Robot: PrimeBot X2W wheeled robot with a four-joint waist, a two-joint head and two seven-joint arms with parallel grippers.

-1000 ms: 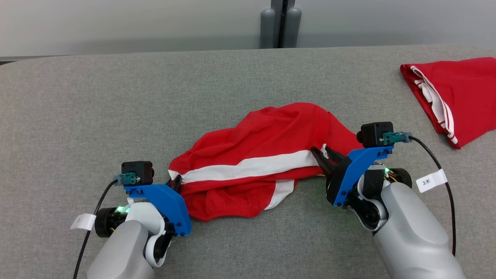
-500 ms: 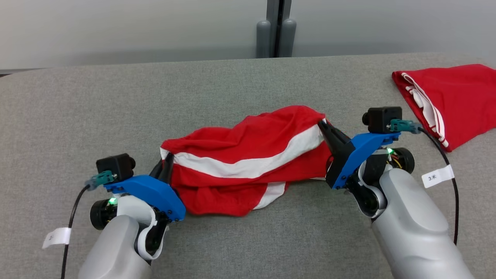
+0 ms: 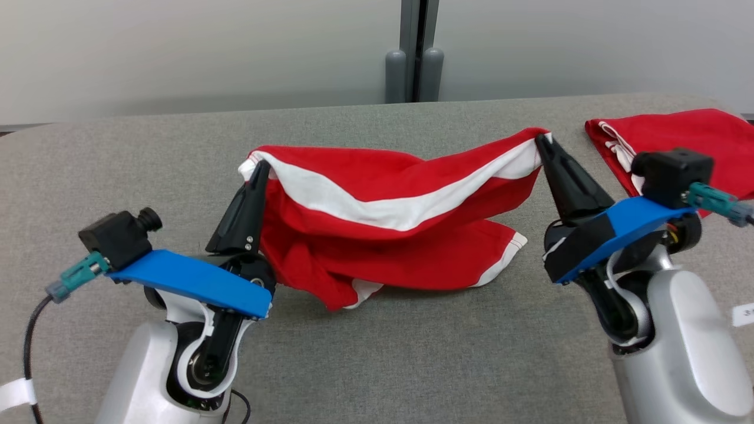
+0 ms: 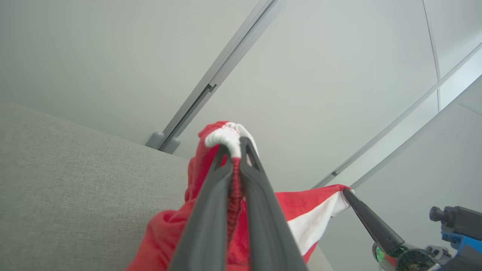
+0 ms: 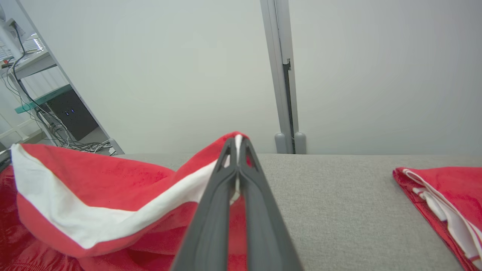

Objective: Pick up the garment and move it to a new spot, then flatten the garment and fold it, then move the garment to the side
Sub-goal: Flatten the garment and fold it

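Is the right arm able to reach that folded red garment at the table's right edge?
Likely near enough, but the right arm isn't free: its jaws are shut on the red-and-white garment; the folded red garment lies just beside it.

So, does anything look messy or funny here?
Only the red and white garment: pinched at two ends by the left gripper and right gripper, it sags in the middle and its lower part hangs crumpled. The folded red cloth on the right looks tidy.
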